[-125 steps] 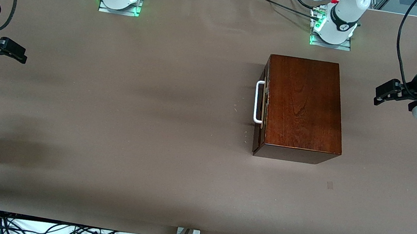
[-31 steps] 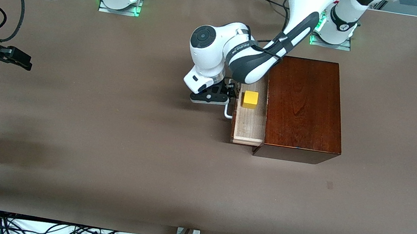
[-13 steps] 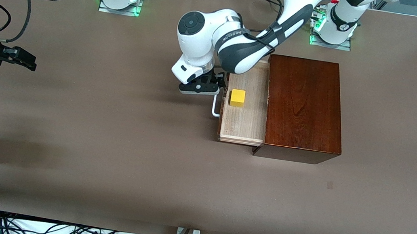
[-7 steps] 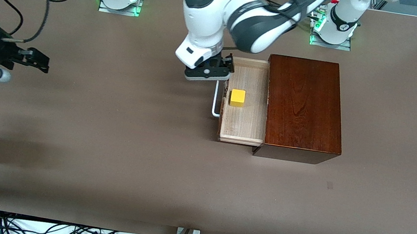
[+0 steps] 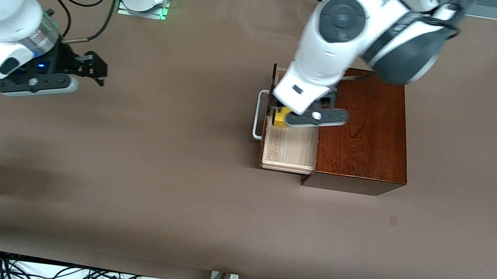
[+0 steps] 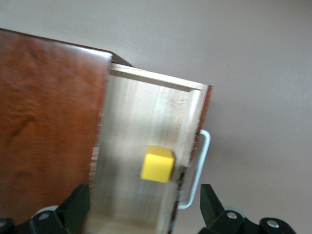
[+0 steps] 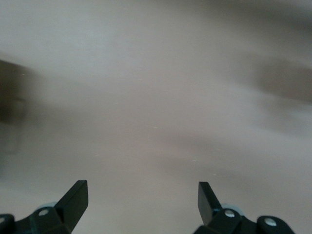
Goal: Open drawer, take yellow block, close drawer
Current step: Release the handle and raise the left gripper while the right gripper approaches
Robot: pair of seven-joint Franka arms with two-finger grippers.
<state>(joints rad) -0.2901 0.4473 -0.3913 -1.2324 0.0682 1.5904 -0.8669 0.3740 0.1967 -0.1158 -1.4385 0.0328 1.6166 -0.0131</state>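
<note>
Change since earlier: left tool (image 5: 303,111) had risen off the white U-shaped bar handle (image 5: 259,114) and swung over the pulled-out tray; right tool (image 5: 93,66) had travelled from the worktop's edge toward the middle.
Drawer: pale light-wood tray with a dark reddish-brown front (image 5: 288,147) stood drawn out of the glossy dark mahogany box (image 5: 365,136), toward the right arm's end of the worktop; it looked about half out.
Handle: it stayed on the drawer front, touched by nothing.
Yellow block: small bright yellow cube (image 6: 157,164) lay on the tray floor, close against the drawer front, apart from the box; in the front view it (image 5: 281,117) showed only partly under the left arm's wrist.
Left tool: hung in the air over the open tray, fingers (image 6: 75,207) spread wide, nothing between them; in the left wrist view (image 6: 144,207) the cube sat below and between the two tips, not touched.
Right tool: hovered over bare brown worktop (image 5: 165,181), well apart from the box, fingers (image 7: 75,195) spread wide, holding nothing; in the right wrist view (image 7: 141,195) blurred worktop showed, with a dark blurred part of the box at the left edge.
</note>
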